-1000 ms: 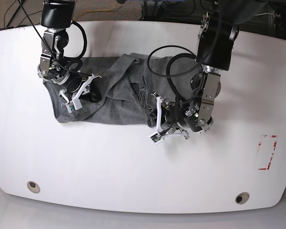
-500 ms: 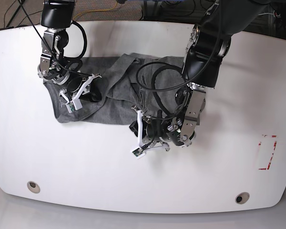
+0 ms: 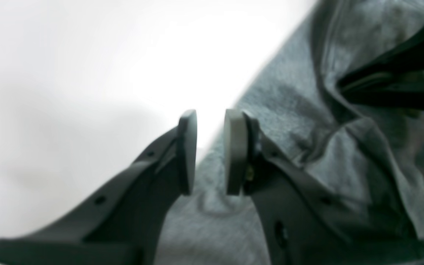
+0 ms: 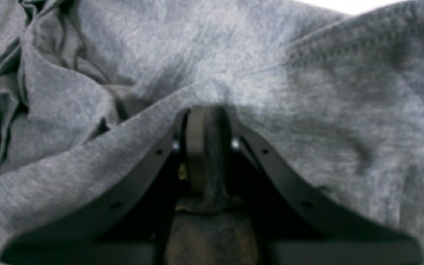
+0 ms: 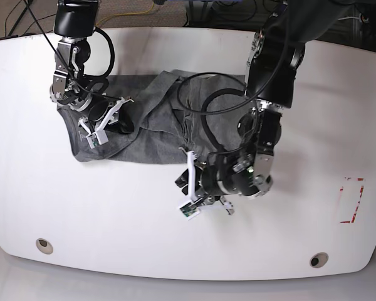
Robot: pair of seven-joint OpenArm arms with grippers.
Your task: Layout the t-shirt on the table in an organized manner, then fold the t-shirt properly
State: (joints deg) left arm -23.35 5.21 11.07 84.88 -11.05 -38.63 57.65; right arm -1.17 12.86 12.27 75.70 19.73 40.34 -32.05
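White, glossy worktop (image 5: pixel 113 207) fills the base view, with the crumpled grey t-shirt (image 5: pixel 150 135) lying toward its far side. Left wrist view: the left claw (image 3: pixel 209 152) hangs slightly parted over the t-shirt's edge, gripping nothing. Right wrist view: the right claw (image 4: pixel 206 154) is clamped on a fold of t-shirt.

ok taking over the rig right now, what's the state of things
Right gripper: shut on a fold of the t-shirt.
Left gripper: jaws slightly apart, empty, at the shirt's near hem edge.
T-shirt: bunched and creased on the far half of the table, not spread.
Done: nothing laid flat yet.
Left: spread it flat, then fold.
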